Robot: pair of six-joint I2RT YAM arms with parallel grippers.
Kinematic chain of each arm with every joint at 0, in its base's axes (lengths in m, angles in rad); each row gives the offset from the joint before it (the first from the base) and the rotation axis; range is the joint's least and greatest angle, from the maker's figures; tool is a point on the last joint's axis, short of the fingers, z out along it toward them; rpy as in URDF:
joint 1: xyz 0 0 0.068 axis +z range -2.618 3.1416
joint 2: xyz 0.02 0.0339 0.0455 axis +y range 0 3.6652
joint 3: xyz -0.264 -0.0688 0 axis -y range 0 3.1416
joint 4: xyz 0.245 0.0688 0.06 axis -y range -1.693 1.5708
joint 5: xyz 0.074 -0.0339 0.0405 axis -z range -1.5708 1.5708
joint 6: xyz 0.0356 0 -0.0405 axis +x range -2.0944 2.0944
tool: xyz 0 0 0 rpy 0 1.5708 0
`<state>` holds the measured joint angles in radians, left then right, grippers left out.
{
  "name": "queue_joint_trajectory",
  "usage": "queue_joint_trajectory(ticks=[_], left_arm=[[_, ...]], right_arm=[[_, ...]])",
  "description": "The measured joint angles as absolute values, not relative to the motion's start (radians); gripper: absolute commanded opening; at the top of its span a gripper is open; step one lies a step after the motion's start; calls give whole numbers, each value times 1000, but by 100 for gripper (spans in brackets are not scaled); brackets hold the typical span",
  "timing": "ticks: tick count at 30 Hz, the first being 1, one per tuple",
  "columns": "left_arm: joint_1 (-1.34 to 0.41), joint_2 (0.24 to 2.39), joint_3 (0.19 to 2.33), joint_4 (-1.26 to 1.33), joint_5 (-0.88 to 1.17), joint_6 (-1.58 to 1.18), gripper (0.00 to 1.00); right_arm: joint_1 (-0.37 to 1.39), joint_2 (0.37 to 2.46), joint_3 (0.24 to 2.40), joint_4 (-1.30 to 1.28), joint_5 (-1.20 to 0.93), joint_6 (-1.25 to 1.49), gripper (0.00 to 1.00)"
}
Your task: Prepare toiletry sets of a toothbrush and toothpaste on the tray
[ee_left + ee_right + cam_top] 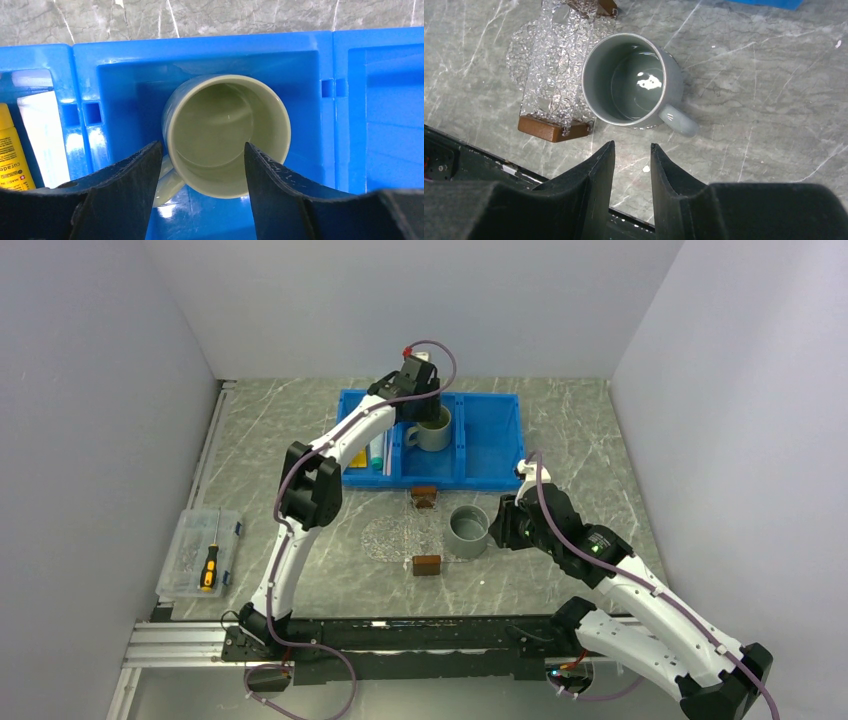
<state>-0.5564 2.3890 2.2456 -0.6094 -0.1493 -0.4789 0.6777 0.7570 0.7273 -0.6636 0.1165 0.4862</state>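
In the upper centre of the top view, over the middle compartment of the blue bin (pixel 490 455), my left tool (pixel 200 147) hangs above the green mug (pixel 225 125). Its jaws stand well apart with nothing between them. One finger is by the mug's handle (pixel 165 186), the other over the near rim.

Judgement: the step in hand is taking this mug out of the bin. To do it well:
- Drop one finger inside the wall and one outside.
- Keep off the handle, which would twist the grip.
- Seat the wall deep before pinching.
- Lift straight up until the base clears the bin's dividers (pixel 82 112).

The toothpaste lies in the compartment at the left of that view, a yellow tube (pixel 10 155) beside a white tube (pixel 42 135). I cannot pick out the toothbrush with certainty.

My right tool (pixel 633 150) hovers low over the bench (pixel 749 100). Its jaws are narrowly parted and hold nothing. Just beyond them stands the grey mug (pixel 631 80). It sits at the edge of the tray (pixel 554 60), near one brown block (pixel 551 129), and takes up room there.

A clear box (pixel 190 540) with a screwdriver (pixel 210 567) sits at the far left, well apart.
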Motion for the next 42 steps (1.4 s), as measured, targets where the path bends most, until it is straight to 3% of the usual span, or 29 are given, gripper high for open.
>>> queue_joint_trajectory(ticks=[7, 22, 42], left_arm=[[-559, 2389, 2246, -610, -165, -480, 55], [-561, 2419, 2267, -617, -184, -456, 51], [-590, 2412, 2228, -632, -270, -382, 32]], right_arm=[[678, 757, 724, -653, 101, 482, 34], [678, 757, 720, -645, 94, 482, 34], [678, 757, 717, -641, 76, 479, 34]])
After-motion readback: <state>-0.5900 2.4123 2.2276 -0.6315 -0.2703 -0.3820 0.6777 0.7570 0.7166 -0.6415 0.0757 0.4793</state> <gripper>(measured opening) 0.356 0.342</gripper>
